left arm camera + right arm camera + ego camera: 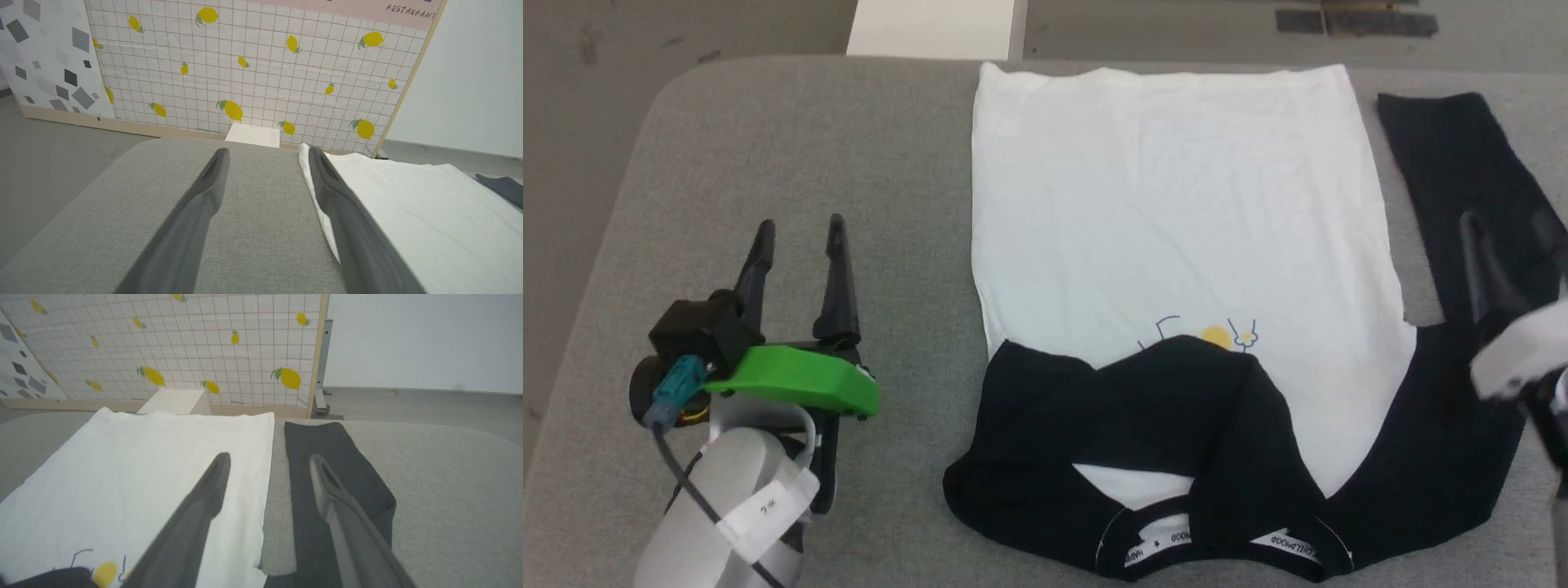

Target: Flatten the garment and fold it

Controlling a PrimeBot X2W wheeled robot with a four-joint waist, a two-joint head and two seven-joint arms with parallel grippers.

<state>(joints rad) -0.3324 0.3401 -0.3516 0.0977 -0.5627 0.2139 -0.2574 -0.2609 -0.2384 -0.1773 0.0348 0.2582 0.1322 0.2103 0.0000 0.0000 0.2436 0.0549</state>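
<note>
The garment lies on the grey table, white body spread flat, neckline band toward me. One black sleeve is folded across the chest and partly covers the yellow print. The other black sleeve lies straight along the body's right side. My left gripper stands open over bare table left of the garment, holding nothing. My right gripper, blurred, hovers open above the straight sleeve, its fingers straddling the gap between white body and sleeve.
A white box stands just past the table's far edge. Behind it rises a lemon-patterned panel. The table's rounded left corner drops to grey floor. Dark tape marks the floor at the back right.
</note>
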